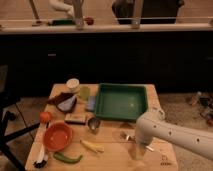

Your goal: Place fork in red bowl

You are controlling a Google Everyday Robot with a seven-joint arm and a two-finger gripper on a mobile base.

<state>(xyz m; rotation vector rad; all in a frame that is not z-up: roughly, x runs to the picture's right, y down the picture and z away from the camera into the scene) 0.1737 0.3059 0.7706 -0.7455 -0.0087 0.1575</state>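
Orange-red bowl is seen at the lower left of the wooden table, well apart from the fork. The silver fork lies on the table at lower centre-right, below the green tray, partly hidden by the white arm. The gripper is located at the arm's end, directly over the fork; contact cannot be told. A small metal cup stands between bowl and fork, with a yellow banana-like item below it
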